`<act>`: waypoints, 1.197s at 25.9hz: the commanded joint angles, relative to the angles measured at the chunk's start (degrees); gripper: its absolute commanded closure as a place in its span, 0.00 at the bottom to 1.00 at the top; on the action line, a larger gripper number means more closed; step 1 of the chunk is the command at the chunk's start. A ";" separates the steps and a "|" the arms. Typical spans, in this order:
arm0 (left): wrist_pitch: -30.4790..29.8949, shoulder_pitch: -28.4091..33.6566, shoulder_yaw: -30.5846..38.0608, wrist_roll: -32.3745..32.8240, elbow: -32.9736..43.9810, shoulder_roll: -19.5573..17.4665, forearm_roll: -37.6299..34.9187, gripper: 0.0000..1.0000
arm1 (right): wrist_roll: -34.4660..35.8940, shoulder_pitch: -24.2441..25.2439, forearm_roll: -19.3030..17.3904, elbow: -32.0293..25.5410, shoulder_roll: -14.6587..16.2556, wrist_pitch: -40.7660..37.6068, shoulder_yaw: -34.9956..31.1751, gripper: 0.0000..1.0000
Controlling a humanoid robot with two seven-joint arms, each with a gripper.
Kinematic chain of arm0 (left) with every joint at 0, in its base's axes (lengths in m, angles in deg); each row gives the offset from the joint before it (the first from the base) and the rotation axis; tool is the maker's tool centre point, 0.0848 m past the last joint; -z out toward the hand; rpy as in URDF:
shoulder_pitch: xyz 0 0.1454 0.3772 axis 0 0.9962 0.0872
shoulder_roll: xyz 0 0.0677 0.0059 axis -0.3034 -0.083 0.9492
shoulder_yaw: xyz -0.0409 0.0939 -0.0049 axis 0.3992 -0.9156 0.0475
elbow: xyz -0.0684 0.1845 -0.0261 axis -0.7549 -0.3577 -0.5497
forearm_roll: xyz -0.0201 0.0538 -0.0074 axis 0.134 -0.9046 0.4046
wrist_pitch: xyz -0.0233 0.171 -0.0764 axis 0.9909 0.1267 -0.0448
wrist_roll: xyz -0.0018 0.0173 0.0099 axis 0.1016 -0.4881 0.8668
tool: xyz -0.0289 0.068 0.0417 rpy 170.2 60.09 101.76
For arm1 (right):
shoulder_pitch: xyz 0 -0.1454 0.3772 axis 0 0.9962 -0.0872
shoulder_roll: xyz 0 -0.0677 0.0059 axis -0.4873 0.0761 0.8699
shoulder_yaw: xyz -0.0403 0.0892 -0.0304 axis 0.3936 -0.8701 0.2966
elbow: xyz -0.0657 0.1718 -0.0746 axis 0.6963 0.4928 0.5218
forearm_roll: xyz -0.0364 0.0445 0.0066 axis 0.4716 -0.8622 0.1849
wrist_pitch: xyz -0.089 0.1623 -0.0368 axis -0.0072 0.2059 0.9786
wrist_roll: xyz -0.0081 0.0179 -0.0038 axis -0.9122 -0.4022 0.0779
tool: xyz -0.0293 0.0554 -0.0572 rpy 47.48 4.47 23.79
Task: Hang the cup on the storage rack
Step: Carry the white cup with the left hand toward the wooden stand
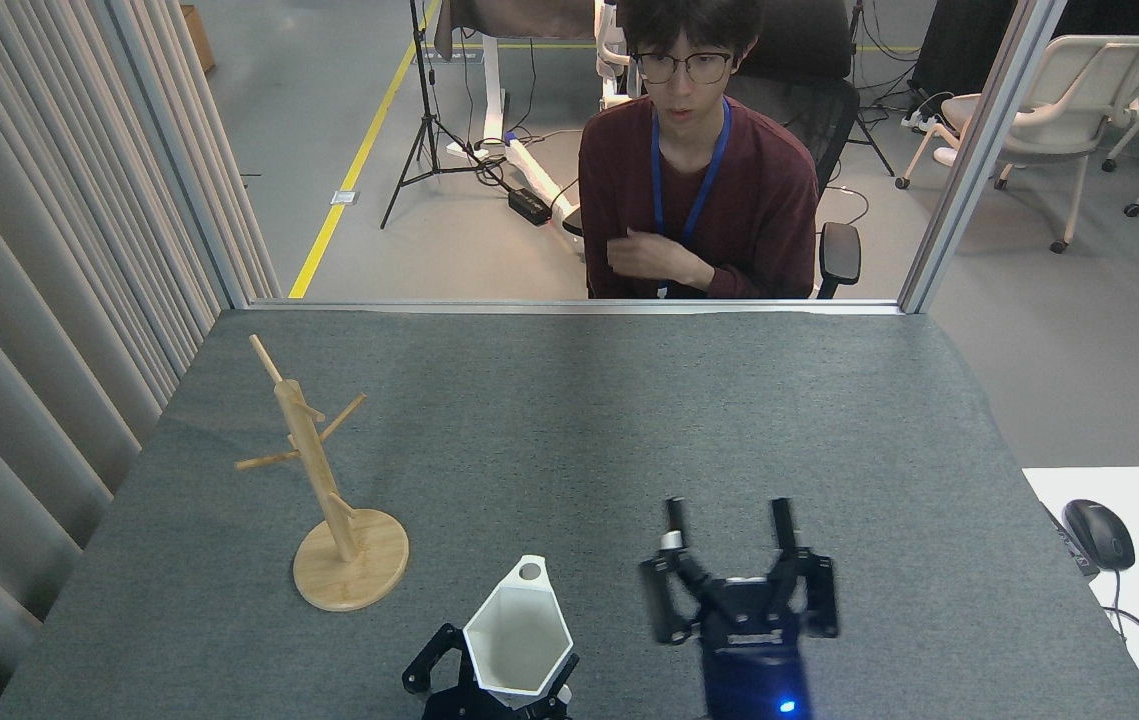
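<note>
The white faceted cup is at the bottom centre of the head view, its hexagonal mouth facing up and its small holed tab pointing away from me. My left gripper is shut on the cup's lower body, dark fingers on both sides. The wooden storage rack stands on its round base to the upper left of the cup, apart from it, with nothing on its pegs. My right gripper is to the right of the cup, open, with its two fingers pointing away from me and nothing between them.
A person sits behind the far edge of the grey table, one hand raised at the chest. A pleated curtain lines the left side. A computer mouse lies on a white desk to the right.
</note>
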 commanded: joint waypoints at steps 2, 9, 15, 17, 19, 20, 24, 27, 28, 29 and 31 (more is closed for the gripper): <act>0.07 0.05 1.18 0.04 0.05 -0.01 0.09 0.63 | -3.54 5.04 -3.15 3.82 7.33 -5.59 -9.88 0.01; 1.13 1.99 5.75 -1.02 2.16 -0.62 0.18 0.62 | -3.19 14.45 2.66 4.08 7.86 -7.53 -10.58 0.01; 8.33 2.78 18.49 -2.60 2.95 -0.80 -5.53 0.67 | -3.19 14.36 2.74 4.35 8.56 -7.35 -11.37 0.01; 10.44 2.17 23.33 -2.60 2.68 -0.45 -9.93 0.66 | -3.19 14.27 2.74 5.05 8.47 -7.35 -11.37 0.01; 12.99 1.55 25.71 -2.51 2.16 -0.18 -14.24 0.65 | -3.19 14.36 2.83 5.40 8.39 -7.44 -11.37 0.01; 14.22 1.11 26.23 -2.25 1.80 -0.10 -16.35 0.65 | -3.19 14.36 2.74 5.40 8.30 -7.35 -11.37 0.01; 17.30 -0.74 28.60 -1.02 0.31 0.43 -23.29 0.64 | -3.19 14.36 2.83 5.49 8.03 -7.35 -11.37 0.01; 17.48 -4.51 33.00 0.83 -2.24 1.49 -27.42 0.64 | -3.19 14.27 2.74 6.02 8.12 -7.44 -11.37 0.01; 17.48 -5.48 34.14 1.00 -3.03 1.66 -29.18 0.64 | -3.19 14.18 2.74 6.28 8.12 -7.35 -11.37 0.01; 17.48 -6.62 35.37 1.00 -3.91 1.93 -31.55 0.63 | -3.19 14.09 2.74 6.37 8.21 -7.35 -11.37 0.01; 17.48 -8.29 36.96 1.09 -4.79 2.10 -34.10 0.63 | -3.19 13.92 2.74 7.07 8.12 -7.35 -11.37 0.01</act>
